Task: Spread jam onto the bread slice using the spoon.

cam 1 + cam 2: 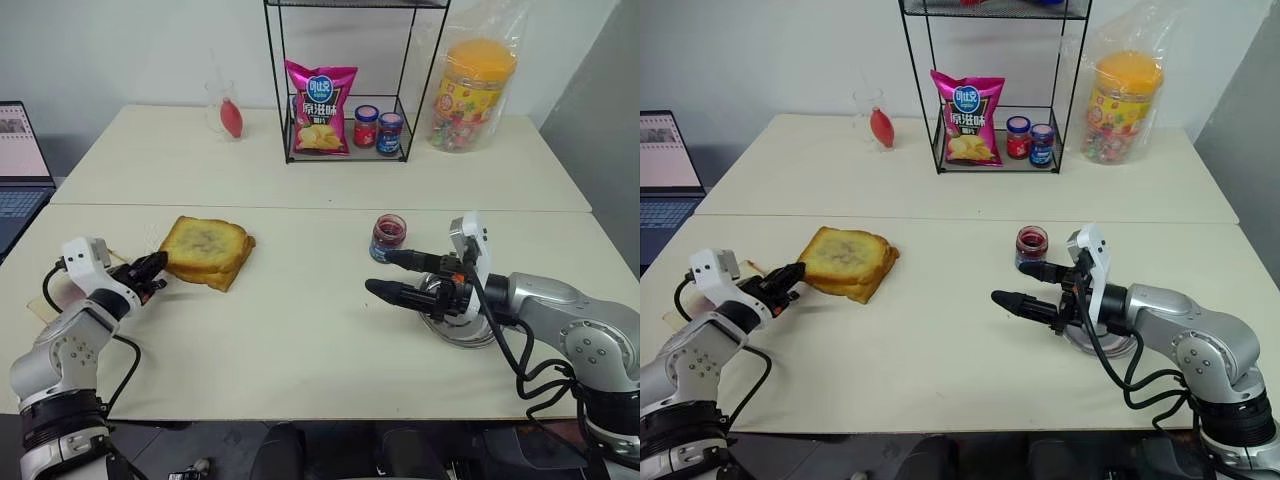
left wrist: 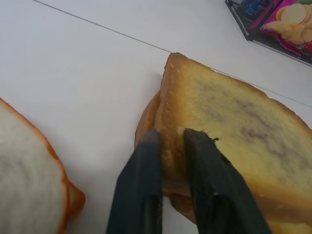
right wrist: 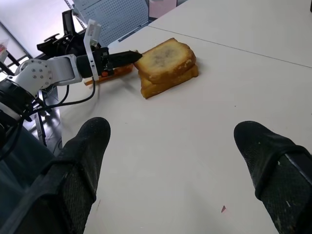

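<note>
Left gripper pinches the bread slice by its crust edge.
Lifting could tear the crust (thin bite); right gripper hangs wide apart, holding nothing.

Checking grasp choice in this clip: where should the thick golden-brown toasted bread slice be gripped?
By its near-left crust edge, approached level from the left, as the left gripper now pinches it. The thick golden-brown toasted bread slice lies flat atop another slice, so only its raised rim offers purchase.

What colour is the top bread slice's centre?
Olive-grey smudges on golden-yellow crumb of the bread slice; left wrist view shows it best.
</note>
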`<state>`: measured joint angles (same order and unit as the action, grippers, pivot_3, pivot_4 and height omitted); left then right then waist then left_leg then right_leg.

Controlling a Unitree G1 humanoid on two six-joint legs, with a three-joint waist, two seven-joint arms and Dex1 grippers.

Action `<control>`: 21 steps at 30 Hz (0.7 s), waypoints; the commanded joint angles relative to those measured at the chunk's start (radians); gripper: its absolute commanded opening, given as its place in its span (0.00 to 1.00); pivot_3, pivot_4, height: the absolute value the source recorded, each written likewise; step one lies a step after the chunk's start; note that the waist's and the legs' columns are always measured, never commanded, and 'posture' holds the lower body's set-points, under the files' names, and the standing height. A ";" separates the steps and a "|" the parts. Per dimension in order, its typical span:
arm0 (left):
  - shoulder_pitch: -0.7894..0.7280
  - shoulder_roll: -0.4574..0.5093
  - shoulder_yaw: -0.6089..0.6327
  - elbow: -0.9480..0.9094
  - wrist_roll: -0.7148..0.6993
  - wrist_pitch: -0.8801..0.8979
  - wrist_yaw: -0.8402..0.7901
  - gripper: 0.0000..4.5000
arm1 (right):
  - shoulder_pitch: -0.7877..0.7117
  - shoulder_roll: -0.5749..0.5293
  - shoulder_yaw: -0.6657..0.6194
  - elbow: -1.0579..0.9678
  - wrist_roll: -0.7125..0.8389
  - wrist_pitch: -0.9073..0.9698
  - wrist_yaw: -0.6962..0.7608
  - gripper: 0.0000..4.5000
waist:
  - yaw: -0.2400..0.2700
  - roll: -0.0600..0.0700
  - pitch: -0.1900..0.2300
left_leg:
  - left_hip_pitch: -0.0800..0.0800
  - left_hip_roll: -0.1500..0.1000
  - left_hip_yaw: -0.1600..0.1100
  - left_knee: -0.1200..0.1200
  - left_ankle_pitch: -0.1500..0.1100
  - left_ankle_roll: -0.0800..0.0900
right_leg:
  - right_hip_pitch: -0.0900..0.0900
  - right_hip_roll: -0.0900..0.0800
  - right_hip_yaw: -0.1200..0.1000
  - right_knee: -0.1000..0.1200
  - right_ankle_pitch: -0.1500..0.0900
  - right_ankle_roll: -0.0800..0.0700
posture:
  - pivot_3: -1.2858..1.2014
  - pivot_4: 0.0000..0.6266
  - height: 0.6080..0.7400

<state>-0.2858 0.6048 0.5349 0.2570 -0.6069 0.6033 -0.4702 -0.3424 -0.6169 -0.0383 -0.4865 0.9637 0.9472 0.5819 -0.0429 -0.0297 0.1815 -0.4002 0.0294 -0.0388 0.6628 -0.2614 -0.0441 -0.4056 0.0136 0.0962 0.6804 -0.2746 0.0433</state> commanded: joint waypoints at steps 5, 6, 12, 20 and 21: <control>-0.058 0.043 0.023 -0.067 -0.021 0.016 0.007 0.00 | -0.012 0.005 -0.039 -0.030 0.026 -0.003 -0.017 1.00 | 0.002 0.000 0.000 | 0.000 0.000 0.000 0.000 0.000 0.000 | 0.000 0.000 0.000 0.000 0.000 0.000 | 0.52 0.24 1.00; -0.062 0.054 0.019 -0.093 -0.032 0.036 -0.001 0.00 | -0.007 0.001 -0.042 -0.033 0.030 0.000 -0.016 1.00 | 0.002 0.000 0.000 | 0.000 0.000 0.000 0.000 0.000 0.000 | 0.000 0.000 0.000 0.000 0.000 0.000 | 0.52 0.24 1.00; -0.153 0.184 -0.035 -0.228 -0.131 0.199 -0.124 0.00 | 0.032 -0.062 -0.100 -0.067 0.108 0.046 0.003 1.00 | 0.007 -0.003 0.002 | -0.002 0.000 -0.002 0.000 0.000 0.000 | -0.001 0.000 -0.002 0.000 0.000 0.000 | 0.52 0.24 1.00; -0.287 0.330 -0.267 -0.362 -0.223 0.345 -0.439 0.00 | 0.083 -0.141 -0.150 -0.124 0.225 0.091 -0.003 1.00 | 0.005 -0.002 0.002 | -0.001 0.000 0.000 -0.001 0.000 0.000 | 0.000 0.000 0.000 -0.001 -0.002 0.002 | 0.52 0.24 1.00; -0.296 0.334 -0.284 -0.372 -0.231 0.359 -0.459 0.00 | 0.087 -0.144 -0.153 -0.128 0.235 0.093 -0.009 1.00 | 0.004 -0.002 0.002 | 0.000 0.000 0.000 -0.001 0.000 0.000 | -0.001 0.001 0.000 -0.001 -0.003 0.003 | 0.52 0.24 1.00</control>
<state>-0.5473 0.9105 0.2651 -0.0653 -0.8031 0.9393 -0.8734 -0.2575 -0.7465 -0.1550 -0.5810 1.1557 1.0377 0.5735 -0.0385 -0.0319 0.1835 -0.4008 0.0297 -0.0387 0.6616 -0.2614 -0.0441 -0.4063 0.0147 0.0960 0.6797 -0.2778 0.0464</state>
